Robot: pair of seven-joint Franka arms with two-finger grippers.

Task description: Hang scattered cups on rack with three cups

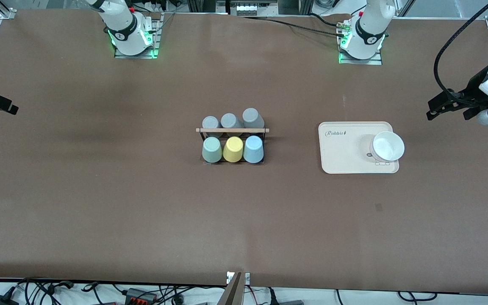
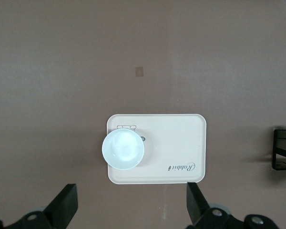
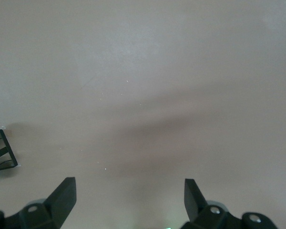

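The black wire rack [image 1: 232,130] with a wooden rod across its top stands mid-table. The pale mint green cup [image 1: 212,149] and the light blue cup [image 1: 253,149] sit upside down on its row nearer the front camera, with a yellow cup [image 1: 233,149] between them. My left gripper [image 1: 447,111] is open and empty, up over the table's left-arm end; its wrist view shows its spread fingers [image 2: 66,205]. My right gripper [image 1: 2,103] is open and empty, up over the right-arm end; its fingers [image 3: 64,195] frame bare table. An edge of the rack shows in both wrist views [image 2: 283,152] [image 3: 2,152].
Three grey cups [image 1: 229,121] sit upside down on the rack's row farther from the front camera. A cream rectangular tray [image 1: 345,156] holding a white bowl [image 1: 388,146] lies toward the left arm's end. Both also show in the left wrist view, tray [image 2: 181,143] and bowl [image 2: 124,149].
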